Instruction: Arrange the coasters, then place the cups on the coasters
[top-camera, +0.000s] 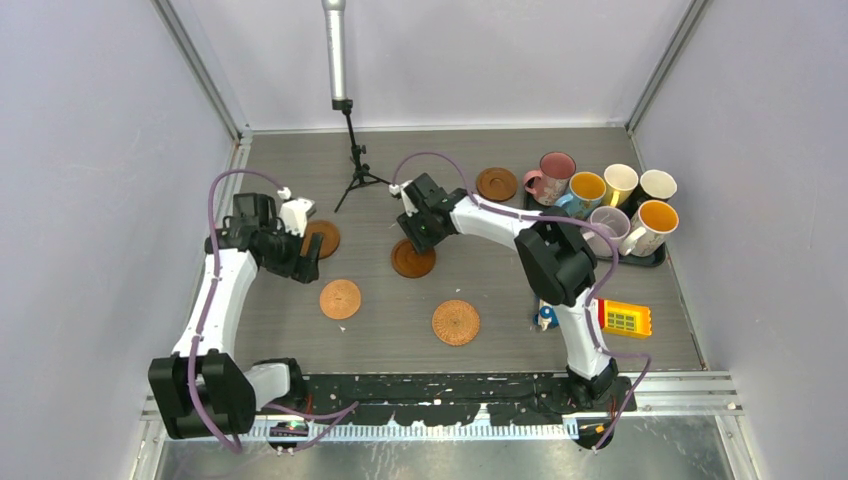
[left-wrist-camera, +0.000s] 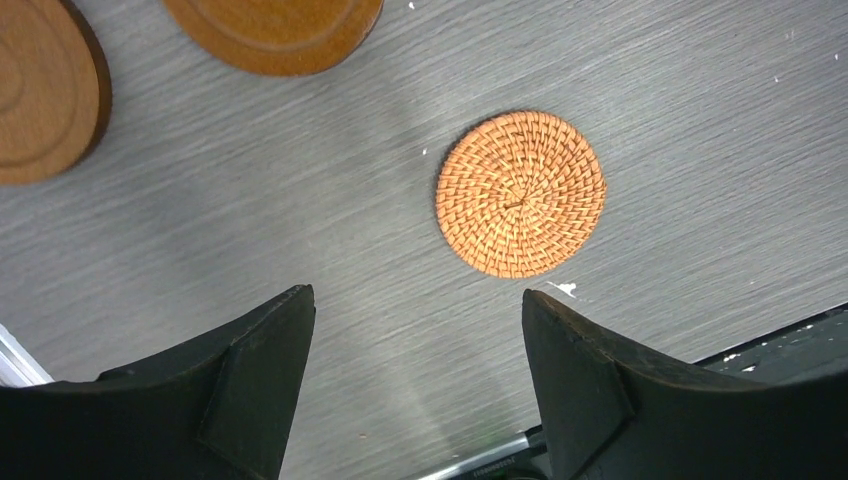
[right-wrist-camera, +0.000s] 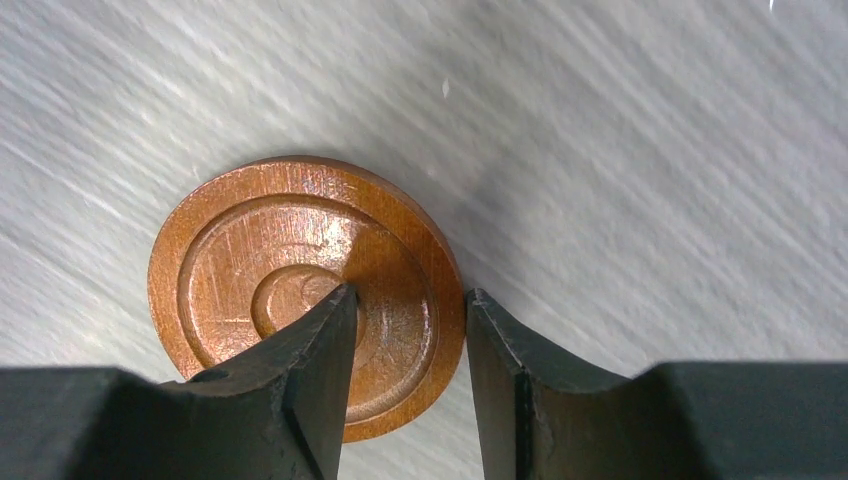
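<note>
My right gripper (right-wrist-camera: 408, 292) is closing on a dark ringed coaster (right-wrist-camera: 300, 290) lying mid-table (top-camera: 413, 259). One finger rests on its face near the centre and the other presses its outer rim. My left gripper (left-wrist-camera: 415, 292) hangs open and holds nothing, just short of a woven coaster (left-wrist-camera: 520, 192). In the top view the left gripper (top-camera: 305, 265) sits beside another dark coaster (top-camera: 323, 238). Two woven coasters (top-camera: 340, 299) (top-camera: 455, 322) lie nearer the front, and a dark coaster (top-camera: 496, 184) lies at the back. Several cups cluster at the right: pink (top-camera: 550, 175), blue (top-camera: 585, 190), yellow (top-camera: 620, 183), black (top-camera: 657, 184), lilac (top-camera: 608, 228), white (top-camera: 655, 222).
A black tray (top-camera: 645, 260) lies under the right-hand cups. A yellow toy phone (top-camera: 625, 318) and a small blue and white object (top-camera: 545, 318) sit near the right arm. A tripod with a pole (top-camera: 352, 160) stands at the back centre. A black rail (top-camera: 450, 385) runs along the near edge.
</note>
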